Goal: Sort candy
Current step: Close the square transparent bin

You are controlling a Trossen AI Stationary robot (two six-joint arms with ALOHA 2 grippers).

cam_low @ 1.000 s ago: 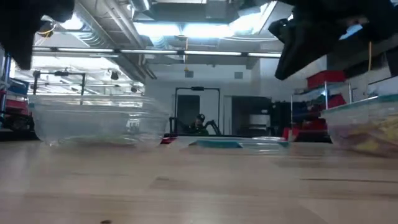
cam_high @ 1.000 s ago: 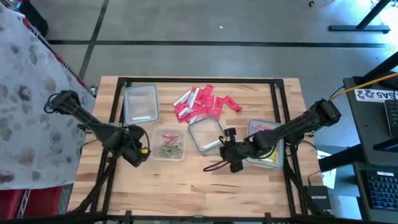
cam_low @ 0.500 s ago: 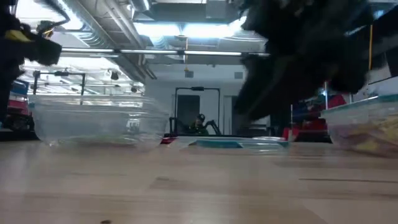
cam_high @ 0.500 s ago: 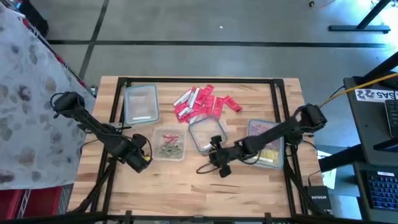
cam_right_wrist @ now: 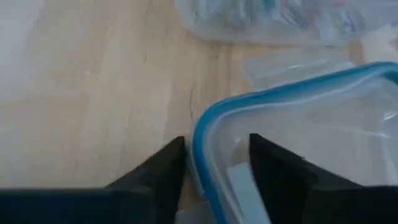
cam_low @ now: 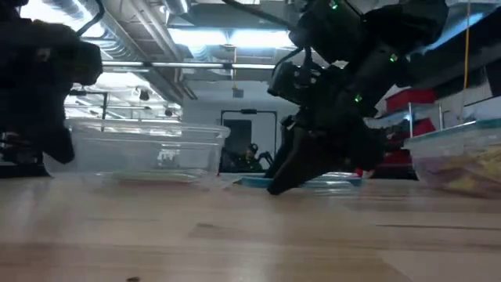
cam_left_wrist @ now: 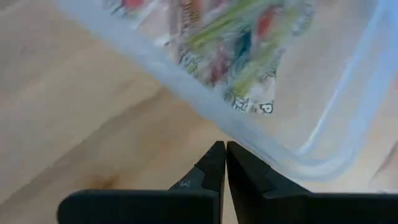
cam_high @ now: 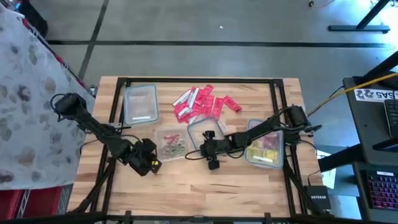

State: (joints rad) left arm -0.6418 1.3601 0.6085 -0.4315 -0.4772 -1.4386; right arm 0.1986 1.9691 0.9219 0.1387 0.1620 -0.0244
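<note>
A pile of red candy [cam_high: 202,102] lies loose at the table's far middle. A clear tub [cam_high: 170,144] holding mixed candy [cam_left_wrist: 230,43] stands left of centre. My left gripper [cam_high: 153,160] is shut at that tub's near-left corner. A flat, clear lid with a blue rim [cam_high: 205,134] lies at the centre. My right gripper [cam_high: 208,151] is open at the lid's near edge. One finger stands on each side of the blue rim [cam_right_wrist: 200,149], and no touch shows. My left gripper has its shut fingertips [cam_left_wrist: 219,152] at the foot of the tub's wall [cam_left_wrist: 249,143], near the tub's near-left corner. The fingers come slanting down from the table's near-left side. The tub stands on the table.
A second clear tub with yellow candy [cam_high: 266,150] stands at the right, under my right arm. A third clear container [cam_high: 141,102] sits at the far left. Bare wood [cam_high: 186,180] runs along the near edge. A black frame borders the table.
My right gripper has swung from the right tub toward the table's left and come down at the lid's near edge. My left gripper has gone down and toward the near-right, to the mixed tub's corner. That tub has slid slightly toward the right.
</note>
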